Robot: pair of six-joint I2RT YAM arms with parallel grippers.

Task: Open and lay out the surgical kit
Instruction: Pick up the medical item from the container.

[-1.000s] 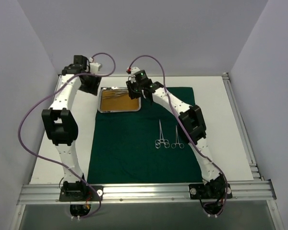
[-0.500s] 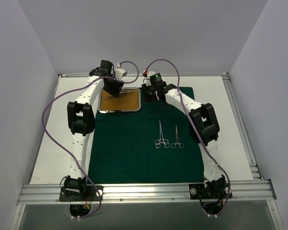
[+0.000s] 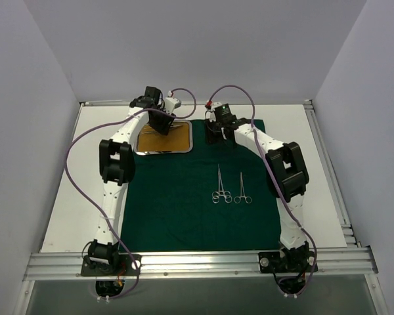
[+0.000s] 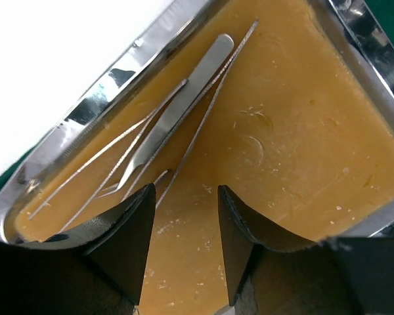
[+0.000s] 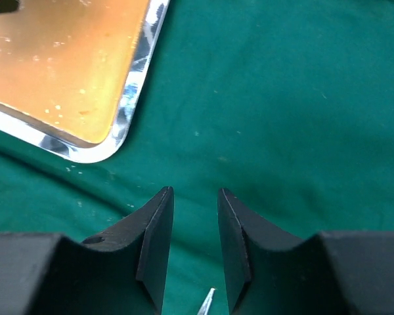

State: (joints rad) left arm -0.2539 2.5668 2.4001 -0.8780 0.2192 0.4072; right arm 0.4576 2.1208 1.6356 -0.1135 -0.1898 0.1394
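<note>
Left gripper (image 3: 163,123) over steel tray (image 3: 191,136) at 11 o'clock on green cloth (image 3: 177,210), fingers apart, gripping nothing. Tweezers (image 4: 177,111) inside tray. Right gripper (image 3: 218,134) at tray's 3 o'clock, fingers narrowly apart. Clamps (image 3: 231,187) on cloth just right of its center.

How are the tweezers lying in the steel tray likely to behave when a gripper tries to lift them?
The tweezers look thin and polished, so probably light, springy and slippery. They lie flat and overlapping in the tray, whose floor looks smooth, so one may well slide or drag another.
</note>
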